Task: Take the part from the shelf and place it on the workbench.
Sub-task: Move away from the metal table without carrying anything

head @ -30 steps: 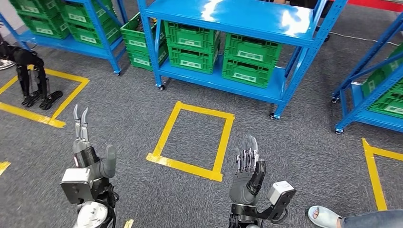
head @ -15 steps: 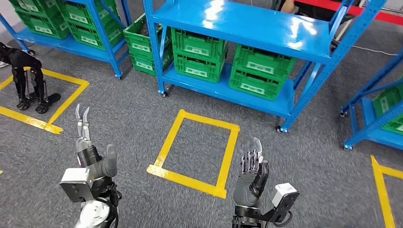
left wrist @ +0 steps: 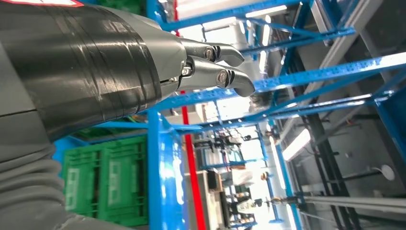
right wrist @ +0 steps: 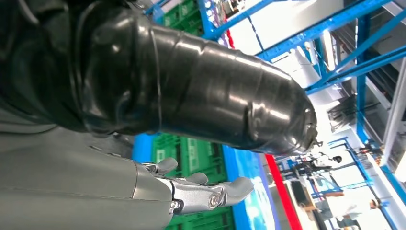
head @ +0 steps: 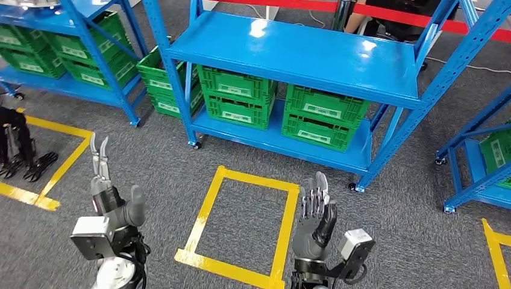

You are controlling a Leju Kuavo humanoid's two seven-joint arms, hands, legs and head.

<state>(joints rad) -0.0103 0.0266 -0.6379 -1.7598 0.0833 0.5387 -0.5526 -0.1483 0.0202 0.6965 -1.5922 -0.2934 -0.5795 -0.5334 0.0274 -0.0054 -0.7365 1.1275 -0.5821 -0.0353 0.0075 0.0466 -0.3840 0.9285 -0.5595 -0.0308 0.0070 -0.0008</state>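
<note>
A: Status? 
B: Left hand (head: pixel 103 180) and right hand (head: pixel 314 217) are both hovering empty over the grey carpet, fingers apart. Part isn't identifiable yet.

A: Advice? 
B: Square up to the glossy blue steel shelf (head: pixel 289 51); ribbed green plastic crates (head: pixel 235 96) are sitting on its lower deck.

Blue shelf rack (head: pixel 313 57): painted metal, glossy top deck with light glare. Green crates (head: pixel 235 96): moulded plastic, ribbed, white paper labels. Floor (head: pixel 385 241): grey carpet, matt, rough weave. Yellow floor tape (head: pixel 280 198): smooth, slight sheen. Left hand (head: pixel 114 201): grey matt cover, bare metal finger joints. Right hand (head: pixel 314 220): dark glossy thumb, metallic fingers.
</note>
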